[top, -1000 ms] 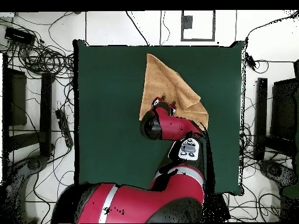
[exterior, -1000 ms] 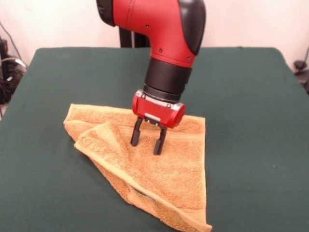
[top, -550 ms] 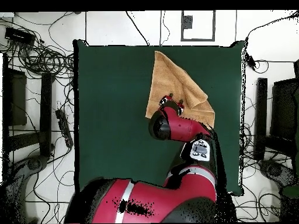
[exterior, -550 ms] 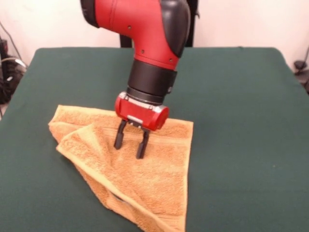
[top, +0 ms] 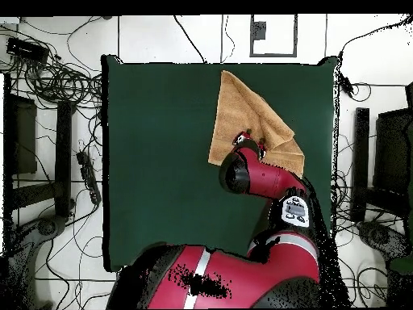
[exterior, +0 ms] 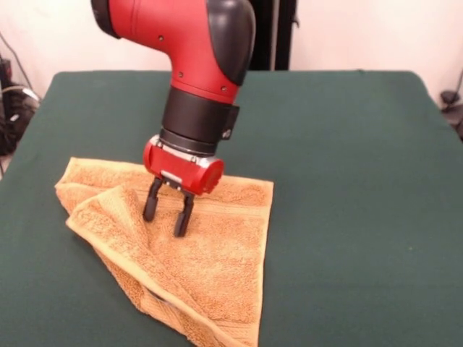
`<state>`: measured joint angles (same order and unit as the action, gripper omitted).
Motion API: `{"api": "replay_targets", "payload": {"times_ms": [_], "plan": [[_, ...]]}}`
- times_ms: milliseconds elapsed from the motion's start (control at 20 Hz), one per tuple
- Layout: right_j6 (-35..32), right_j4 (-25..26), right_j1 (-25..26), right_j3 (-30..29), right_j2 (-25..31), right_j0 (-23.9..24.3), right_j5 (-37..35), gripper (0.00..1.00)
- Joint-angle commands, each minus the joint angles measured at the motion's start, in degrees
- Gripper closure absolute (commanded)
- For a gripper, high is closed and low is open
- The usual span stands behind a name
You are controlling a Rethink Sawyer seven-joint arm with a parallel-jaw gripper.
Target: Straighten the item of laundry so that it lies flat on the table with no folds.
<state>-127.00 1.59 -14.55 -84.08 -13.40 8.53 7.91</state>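
One fold remains. Front view: towel on tabletop, folded triangle, flap doubled at picture-left. Fingers spread apart, tips pressed on cloth, gripping nothing we see. Since a second ago, arm and towel slid picture-left together: we judge dragging, not unfolding. Overhead view: towel shifted toward table's right edge, still triangular; fingers over its near part.

My arm's glossy red shell bears a black rounded cap and small dark screws. Just above the gripper: a red block with a silver plate, then a black cylindrical wrist collar. Two slim black fingers.
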Motion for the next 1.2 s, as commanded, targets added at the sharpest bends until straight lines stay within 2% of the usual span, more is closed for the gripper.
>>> {"api": "replay_targets", "payload": {"times_ms": [50,200,350,800,1000,1200], "plan": [[-0.66,1.77,0.47,-4.30,7.25,1.42,-15.67,0.00],[-0.01,1.21,-3.61,-7.79,10.05,2.82,-22.05,0.00],[-1.37,0.70,-4.77,-8.34,9.24,1.43,-22.77,0.00],[0.46,4.43,-0.10,-1.52,8.15,3.89,-17.35,0.00],[3.53,7.83,4.92,4.54,11.14,8.03,-14.22,0.00],[2.21,10.12,7.60,7.55,11.23,8.66,-11.67,0.00]]}}
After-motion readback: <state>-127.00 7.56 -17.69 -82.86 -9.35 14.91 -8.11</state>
